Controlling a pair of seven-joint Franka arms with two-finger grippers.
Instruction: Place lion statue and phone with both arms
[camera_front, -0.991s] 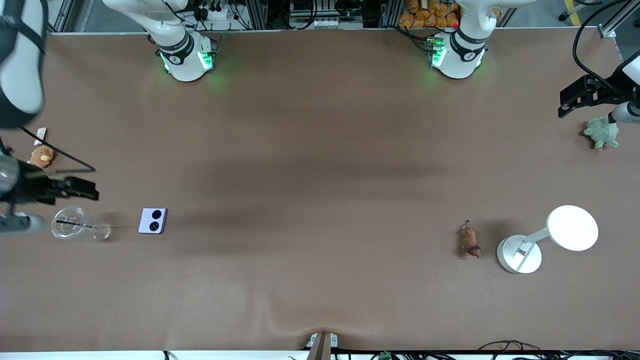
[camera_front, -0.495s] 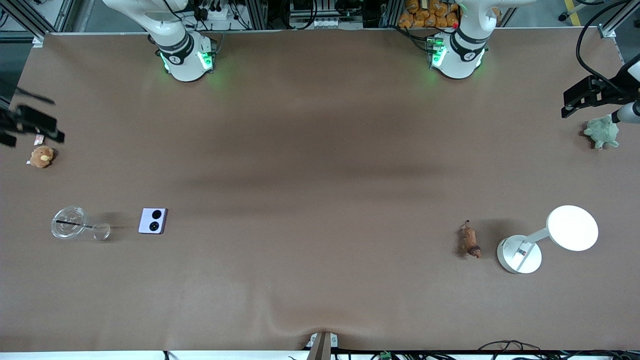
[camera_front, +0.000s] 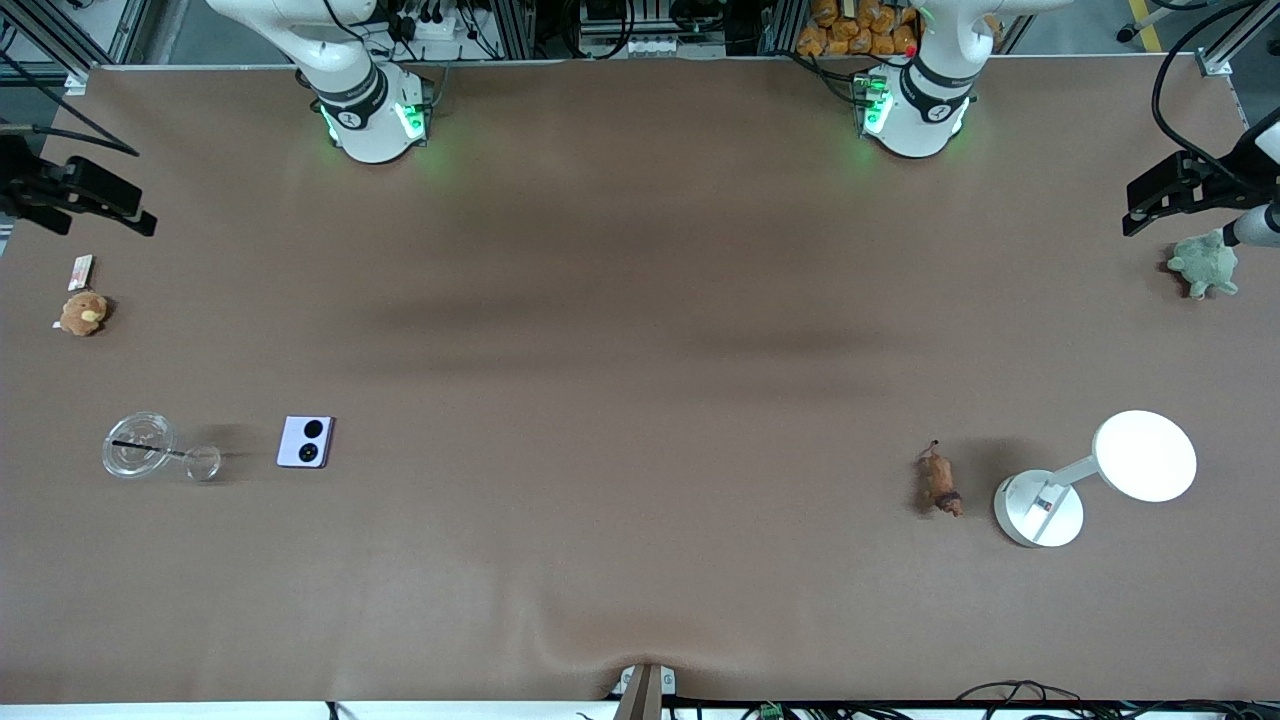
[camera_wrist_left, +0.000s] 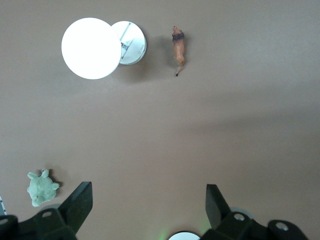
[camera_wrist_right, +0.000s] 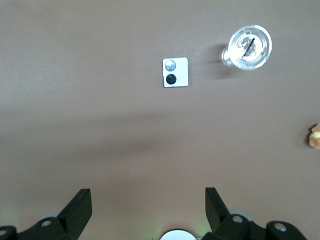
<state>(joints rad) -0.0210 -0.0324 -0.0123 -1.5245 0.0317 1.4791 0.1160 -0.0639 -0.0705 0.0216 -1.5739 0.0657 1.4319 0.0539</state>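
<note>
The lion statue (camera_front: 940, 485), a small reddish-brown figurine, lies on the brown table beside a white lamp; it also shows in the left wrist view (camera_wrist_left: 178, 45). The pale lavender phone (camera_front: 305, 441) lies flat with its two black circles up, beside a clear cup; it also shows in the right wrist view (camera_wrist_right: 175, 72). My left gripper (camera_front: 1140, 205) is open and empty, high over the table's edge at the left arm's end, its fingers wide apart (camera_wrist_left: 148, 195). My right gripper (camera_front: 120, 205) is open and empty, high over the table's edge at the right arm's end (camera_wrist_right: 148, 195).
A white lamp with a round head (camera_front: 1145, 456) and round base (camera_front: 1038, 508) stands beside the lion. A green plush toy (camera_front: 1203, 265) lies under the left gripper. A clear cup with a straw (camera_front: 140, 445), a brown plush toy (camera_front: 82, 313) and a small card (camera_front: 80, 268) lie at the right arm's end.
My right arm has swung from over the clear cup toward the bases' side, along the table's end. The left gripper has barely shifted. The lion and the phone have not moved.
</note>
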